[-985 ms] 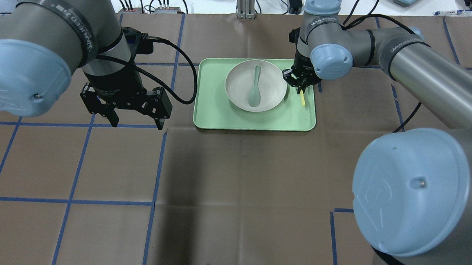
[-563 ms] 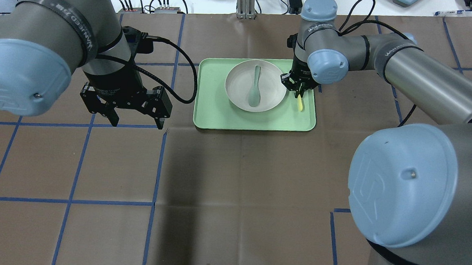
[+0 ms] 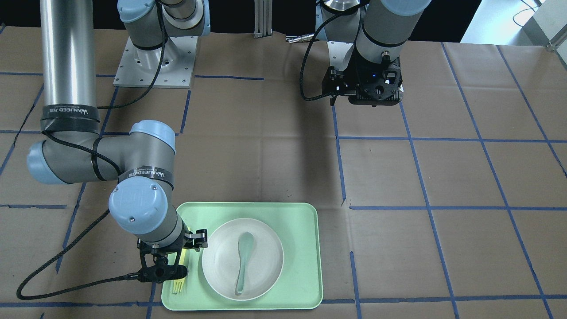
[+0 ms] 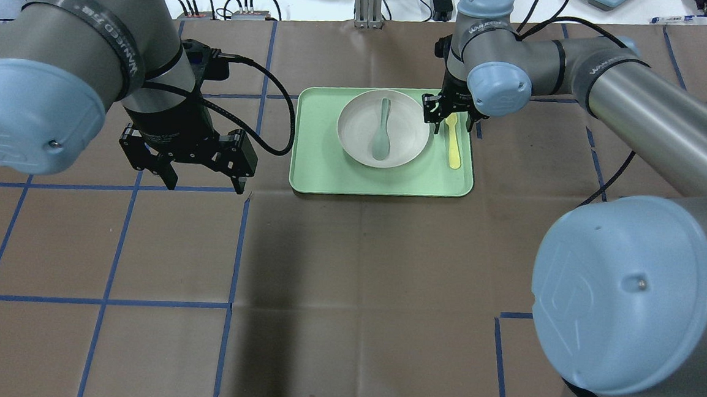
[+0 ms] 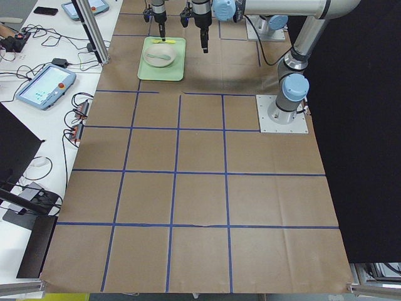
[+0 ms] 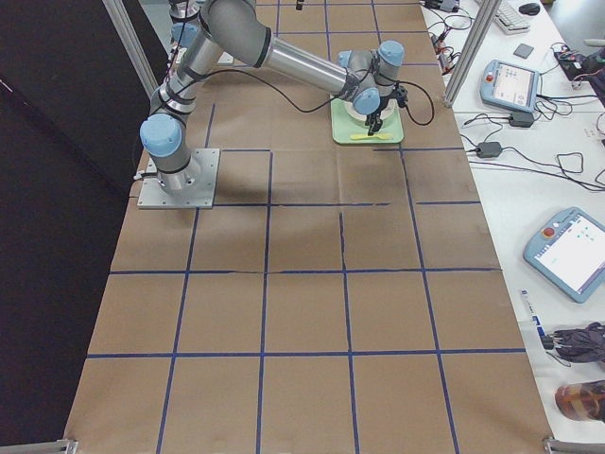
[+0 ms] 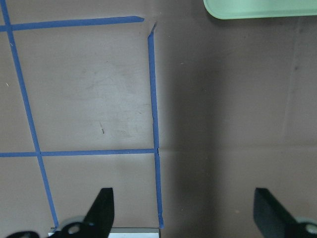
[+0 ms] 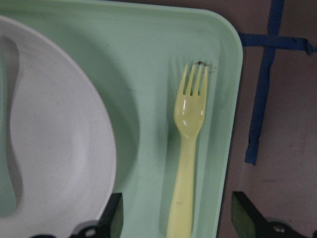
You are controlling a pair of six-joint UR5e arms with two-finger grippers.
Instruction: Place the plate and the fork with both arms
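The off-white plate [image 4: 408, 131] sits on the mint-green tray [image 4: 330, 172]. The yellow fork [image 4: 453, 146] lies flat on the tray just right of the plate, tines toward the far edge. My right gripper [image 4: 453, 125] is open and hovers over the fork's tine end, holding nothing. In the right wrist view the fork [image 8: 190, 129] lies between the spread fingers, beside the plate [image 8: 64, 148]. My left gripper [image 4: 205, 186] is open and empty over bare table, left of the tray. In the left wrist view it [image 7: 183, 208] shows mostly taped paper below.
A pale blue-green spoon [image 4: 382, 133] lies in the plate. The tray's corner [image 7: 257, 7] shows at the top of the left wrist view. Blue tape lines [image 4: 237, 246] cross the brown paper. Cables and control boxes [image 4: 242, 14] sit at the far edge.
My right gripper was shut on the fork, holding it tilted over the tray. It has opened and drawn back, and the fork now lies flat. The left arm has not moved.
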